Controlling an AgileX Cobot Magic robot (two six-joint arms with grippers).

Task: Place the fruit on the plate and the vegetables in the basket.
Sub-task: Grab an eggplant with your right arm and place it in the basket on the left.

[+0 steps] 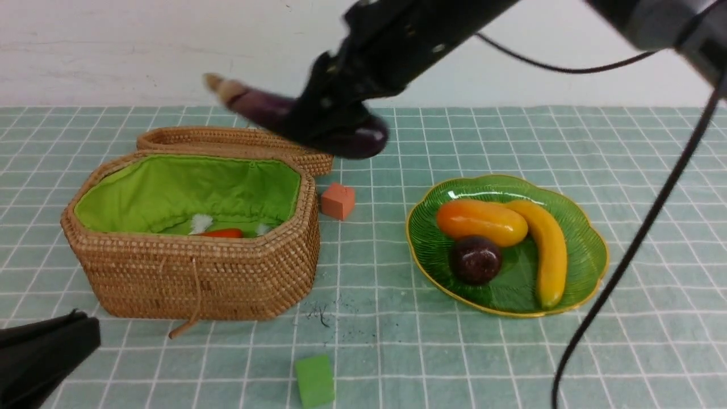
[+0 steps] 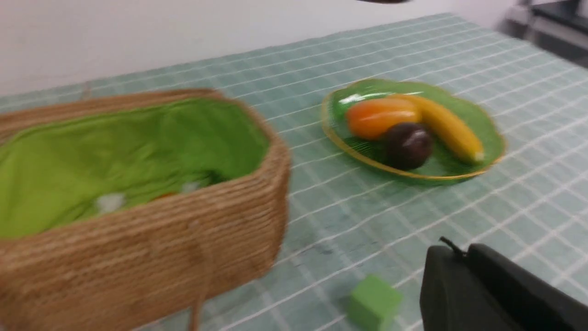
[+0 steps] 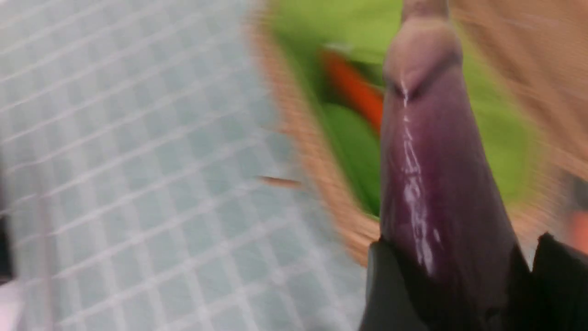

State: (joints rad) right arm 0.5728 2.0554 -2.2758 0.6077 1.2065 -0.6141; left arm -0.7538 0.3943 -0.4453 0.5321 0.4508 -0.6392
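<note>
My right gripper is shut on the long dark purple eggplant and holds it in the air over the back right of the wicker basket, near its lid. The eggplant fills the right wrist view. In the basket lie the orange carrot and a green vegetable, partly hidden by the rim. The green plate holds the mango, the banana and the mangosteen. My left gripper is shut and empty, well above the table at the front left.
A small orange cube sits right of the basket. A small green cube lies on the checked cloth at the front, well to the right of my left gripper. A black cable hangs right of the plate.
</note>
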